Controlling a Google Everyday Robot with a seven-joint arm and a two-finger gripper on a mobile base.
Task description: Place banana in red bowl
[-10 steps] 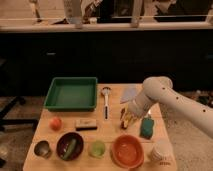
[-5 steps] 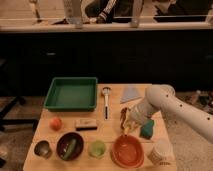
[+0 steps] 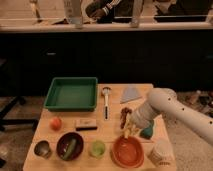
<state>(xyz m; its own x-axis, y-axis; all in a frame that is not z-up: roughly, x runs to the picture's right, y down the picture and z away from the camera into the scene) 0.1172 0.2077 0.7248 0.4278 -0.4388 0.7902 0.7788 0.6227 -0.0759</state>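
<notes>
End effector (image 3: 128,129) at the front right of the worktop (image 3: 107,127), closed on the banana (image 3: 128,126), which hangs just above the far rim of the red bowl (image 3: 128,152). Red bowl empty; maroon bowl (image 3: 69,145) holds a green vegetable (image 3: 70,148); green tray (image 3: 71,93) empty.

A pale wooden table (image 3: 107,131) stands on a grey speckled floor (image 3: 30,102); behind it runs a dark cabinet front (image 3: 100,55) under a bright ledge (image 3: 100,26); black chair legs (image 3: 9,107) show at left; the gripper (image 3: 128,131) hangs over the table's right front.
</notes>
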